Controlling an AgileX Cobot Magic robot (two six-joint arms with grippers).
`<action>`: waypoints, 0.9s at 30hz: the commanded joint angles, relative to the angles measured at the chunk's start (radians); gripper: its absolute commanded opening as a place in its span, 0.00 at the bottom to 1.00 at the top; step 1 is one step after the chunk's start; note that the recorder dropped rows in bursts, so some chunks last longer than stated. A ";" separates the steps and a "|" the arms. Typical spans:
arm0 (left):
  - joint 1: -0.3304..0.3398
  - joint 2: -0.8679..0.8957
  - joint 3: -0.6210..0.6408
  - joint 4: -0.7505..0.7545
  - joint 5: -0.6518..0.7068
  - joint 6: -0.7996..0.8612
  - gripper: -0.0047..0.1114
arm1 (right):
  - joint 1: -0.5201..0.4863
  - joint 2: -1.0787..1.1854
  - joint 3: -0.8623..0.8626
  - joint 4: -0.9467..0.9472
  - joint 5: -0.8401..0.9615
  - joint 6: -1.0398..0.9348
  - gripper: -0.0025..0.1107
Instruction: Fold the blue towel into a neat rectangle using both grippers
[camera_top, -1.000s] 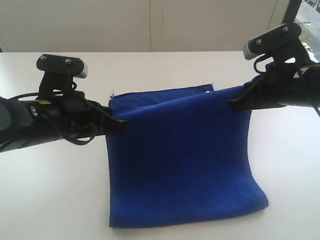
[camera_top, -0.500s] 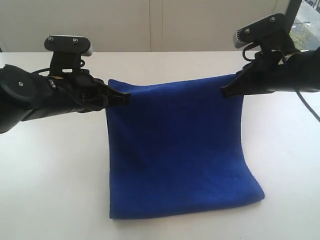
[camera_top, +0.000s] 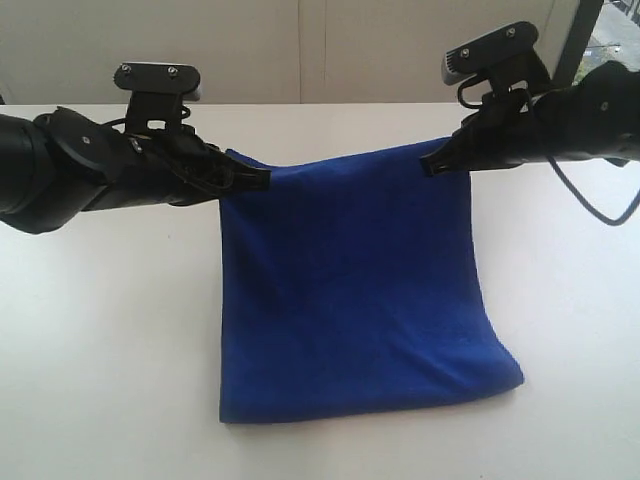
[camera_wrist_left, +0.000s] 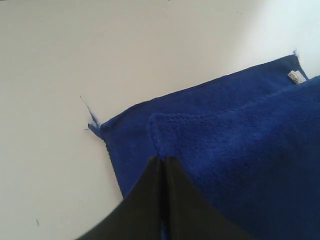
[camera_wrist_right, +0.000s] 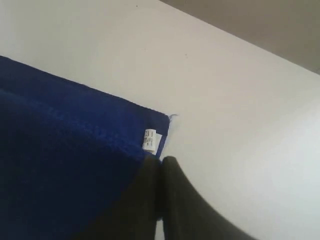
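The blue towel (camera_top: 350, 290) lies doubled over on the white table, its fold at the near edge. Its upper layer is lifted and stretched between both grippers over the far edge. My left gripper (camera_top: 262, 181) is shut on the upper layer's left corner, and my right gripper (camera_top: 430, 165) is shut on its right corner. In the left wrist view the pinched corner (camera_wrist_left: 165, 130) hangs just above the lower layer's far left corner (camera_wrist_left: 97, 127). In the right wrist view the white tag (camera_wrist_right: 149, 140) shows at the lower layer's corner, right beside my shut gripper (camera_wrist_right: 161, 161).
The white table (camera_top: 110, 350) spreads round the towel on all sides. A pale wall (camera_top: 300, 50) runs behind the table's far edge. A dark upright post (camera_top: 582, 35) stands at the far right.
Both grippers have carried the towel's upper layer away from the camera towards the far edge. The lower layer's far strip, visible one second ago, is now covered in the exterior view.
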 joint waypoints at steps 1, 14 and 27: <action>0.039 0.024 -0.041 -0.006 0.022 0.005 0.04 | -0.003 0.039 -0.047 0.002 -0.013 0.001 0.02; 0.138 0.131 -0.172 0.001 0.122 0.005 0.04 | -0.003 0.147 -0.156 0.002 -0.007 0.001 0.02; 0.146 0.254 -0.322 0.022 0.122 0.007 0.04 | -0.003 0.254 -0.273 0.002 -0.007 0.001 0.02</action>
